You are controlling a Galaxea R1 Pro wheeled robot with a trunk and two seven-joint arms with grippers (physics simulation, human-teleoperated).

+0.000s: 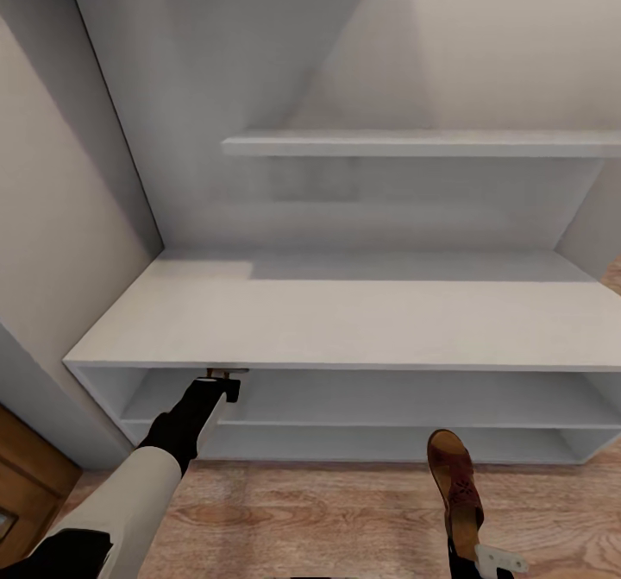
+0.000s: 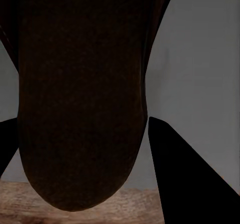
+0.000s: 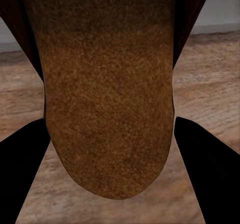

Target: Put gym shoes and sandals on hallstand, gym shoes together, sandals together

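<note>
- Left gripper (image 1: 226, 382) clamps a sandal (image 2: 82, 98), pushed under the hallstand (image 1: 345, 320) top, into the upper tier.
- Right gripper (image 1: 473, 562) grips second sandal (image 1: 455, 488) above corridor floor (image 1: 328, 519).

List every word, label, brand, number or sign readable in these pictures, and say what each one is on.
None: no readable text anywhere.
Shoe rack and wall shelf: plain white, no markings.
Sandal in the right gripper: the sandal has a faint pattern on its brown strap, no letters.
Sandal in the left gripper: its sole is dark and blank.
Wood floor: grain only.
</note>
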